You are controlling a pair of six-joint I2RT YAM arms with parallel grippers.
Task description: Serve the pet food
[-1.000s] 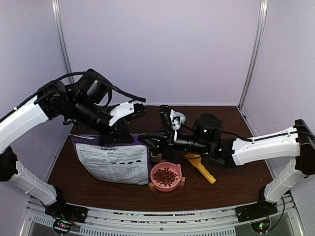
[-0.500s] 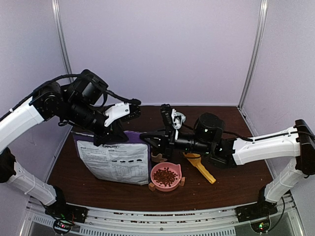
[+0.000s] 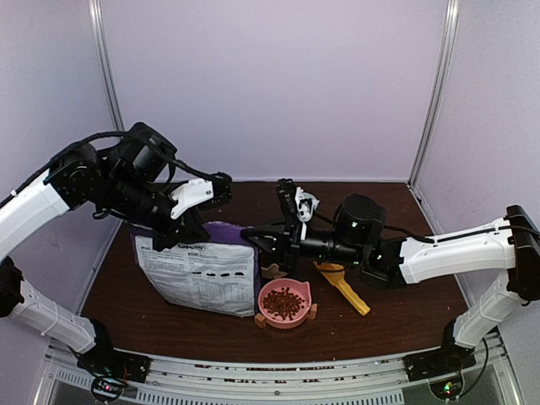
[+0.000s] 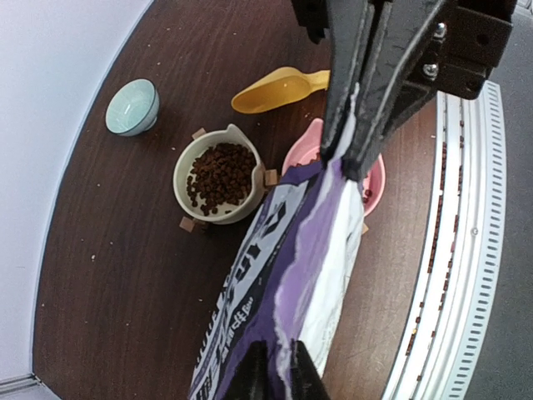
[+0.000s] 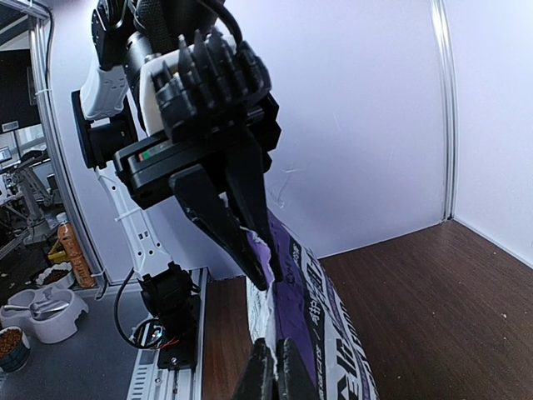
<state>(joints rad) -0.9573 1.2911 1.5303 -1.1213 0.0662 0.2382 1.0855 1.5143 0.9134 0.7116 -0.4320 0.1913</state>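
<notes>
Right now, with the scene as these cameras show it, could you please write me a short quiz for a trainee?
1. True or false: the yellow scoop lies on the table, held by neither gripper.
2. How many bowls hold pet food? A one, B two, C three.
3. What are the left gripper and the right gripper both clamped on?
Key: 1 true. 2 B, the pink bowl and the cream bowl. 3 the purple-and-white bag.
</notes>
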